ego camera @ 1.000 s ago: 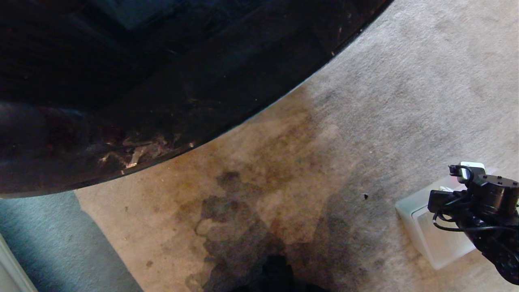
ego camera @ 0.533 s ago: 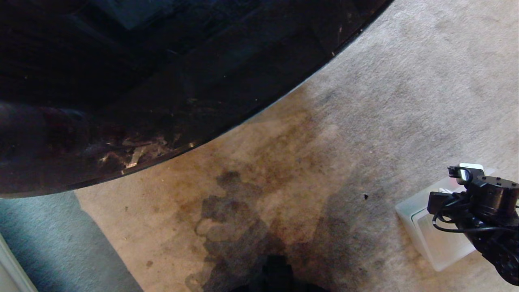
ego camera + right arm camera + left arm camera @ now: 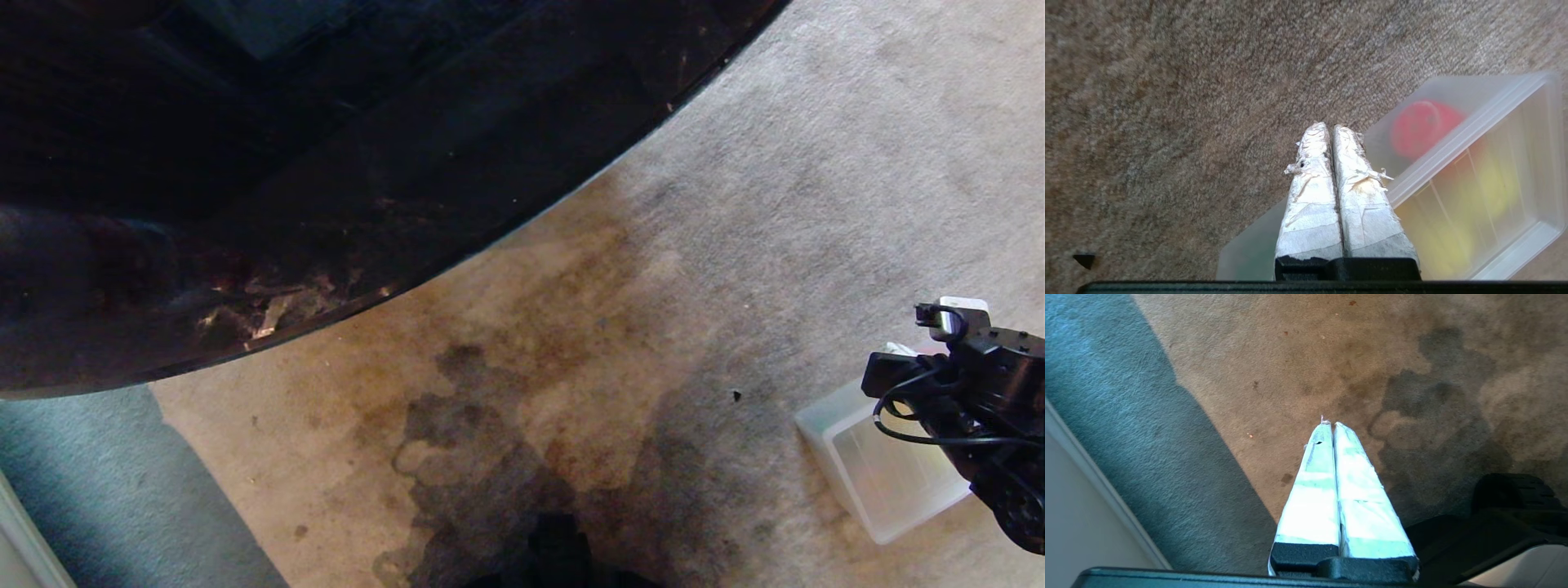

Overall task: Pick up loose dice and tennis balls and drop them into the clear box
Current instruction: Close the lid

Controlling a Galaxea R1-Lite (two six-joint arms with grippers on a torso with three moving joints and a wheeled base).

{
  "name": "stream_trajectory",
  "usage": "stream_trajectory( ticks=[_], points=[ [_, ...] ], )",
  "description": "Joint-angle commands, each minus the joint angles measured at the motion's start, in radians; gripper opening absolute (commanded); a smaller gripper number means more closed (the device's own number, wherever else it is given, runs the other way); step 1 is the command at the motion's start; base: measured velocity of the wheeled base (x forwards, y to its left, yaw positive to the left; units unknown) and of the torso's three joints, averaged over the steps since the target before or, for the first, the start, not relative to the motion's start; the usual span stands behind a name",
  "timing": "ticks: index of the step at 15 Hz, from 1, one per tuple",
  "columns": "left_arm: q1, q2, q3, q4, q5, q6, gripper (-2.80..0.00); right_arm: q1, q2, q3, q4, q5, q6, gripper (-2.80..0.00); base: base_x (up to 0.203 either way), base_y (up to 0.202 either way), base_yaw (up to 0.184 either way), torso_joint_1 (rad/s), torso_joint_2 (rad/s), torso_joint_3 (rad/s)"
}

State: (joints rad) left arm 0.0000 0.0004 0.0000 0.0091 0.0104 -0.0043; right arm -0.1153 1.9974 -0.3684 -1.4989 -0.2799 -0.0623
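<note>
From the head camera I get only a slice of the right arm at about four o'clock, its dark wrist block covering part of the clear box (image 3: pixel 878 482), and the frame edge cuts the arm off. The right gripper (image 3: pixel 1329 127) itself I can only partly see there; its own wrist camera shows the taped fingers (image 3: pixel 1310 196) clenched together with nothing between them, hanging above the carpet (image 3: pixel 1167 102) beside the box's near wall. Through that frosted wall I make out a red shape (image 3: pixel 1423 126) and yellowish blurs (image 3: pixel 1492 183) inside, too smeared to call dice or balls; the head camera shows only faint traces of that colour. A big dark curved surface (image 3: pixel 326 147) fills the ten o'clock half of the head view. The left gripper (image 3: pixel 1329 425) shows only in its wrist camera: fingers pressed together, empty, over stained carpet.
</note>
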Motion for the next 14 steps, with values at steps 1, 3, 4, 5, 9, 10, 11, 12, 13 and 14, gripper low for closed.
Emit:
stream_trajectory(
  ticks=[1, 3, 4, 5, 9, 10, 11, 12, 13, 14],
  points=[
    [0.0, 0.0, 0.0, 0.0, 0.0, 0.0, -2.8, 0.0, -0.006, -0.001, -0.011, -0.001, -0.001, -2.8, 0.0, 0.0, 0.0, 0.0, 0.0, 0.0],
    [0.0, 0.0, 0.0, 0.0, 0.0, 0.0, -2.8, 0.001, -0.007, 0.0, -0.009, 0.0, 0.0, -2.8, 0.0, 0.0, 0.0, 0.0, 0.0, 0.0],
    [0.0, 0.0, 0.0, 0.0, 0.0, 0.0, -2.8, 0.003, -0.028, 0.012, 0.026, 0.009, 0.0, -2.8, 0.0, 0.0, 0.0, 0.0, 0.0, 0.0],
    [0.0, 0.0, 0.0, 0.0, 0.0, 0.0, -2.8, 0.006, -0.087, 0.028, 0.072, 0.021, 0.001, -2.8, 0.0, 0.0, 0.0, 0.0, 0.0, 0.0],
    [0.0, 0.0, 0.0, 0.0, 0.0, 0.0, -2.8, 0.011, -0.274, 0.091, 0.255, 0.076, -0.004, -2.8, 0.0, 0.0, 0.0, 0.0, 0.0, 0.0],
    [0.0, 0.0, 0.0, 0.0, 0.0, 0.0, -2.8, 0.011, -0.315, 0.106, 0.302, 0.089, -0.007, -2.8, 0.0, 0.0, 0.0, 0.0, 0.0, 0.0],
    [0.0, 0.0, 0.0, 0.0, 0.0, 0.0, -2.8, 0.011, -0.327, 0.117, 0.329, 0.099, -0.01, -2.8, 0.0, 0.0, 0.0, 0.0, 0.0, 0.0],
    [0.0, 0.0, 0.0, 0.0, 0.0, 0.0, -2.8, 0.011, -0.327, 0.117, 0.329, 0.099, -0.01, -2.8, 0.0, 0.0, 0.0, 0.0, 0.0, 0.0],
    [0.0, 0.0, 0.0, 0.0, 0.0, 0.0, -2.8, 0.012, -0.329, 0.118, 0.335, 0.099, -0.013, -2.8, 0.0, 0.0, 0.0, 0.0, 0.0, 0.0],
    [0.0, 0.0, 0.0, 0.0, 0.0, 0.0, -2.8, 0.014, -0.357, 0.122, 0.4, 0.098, -0.024, -2.8, 0.0, 0.0, 0.0, 0.0, 0.0, 0.0]
  ],
)
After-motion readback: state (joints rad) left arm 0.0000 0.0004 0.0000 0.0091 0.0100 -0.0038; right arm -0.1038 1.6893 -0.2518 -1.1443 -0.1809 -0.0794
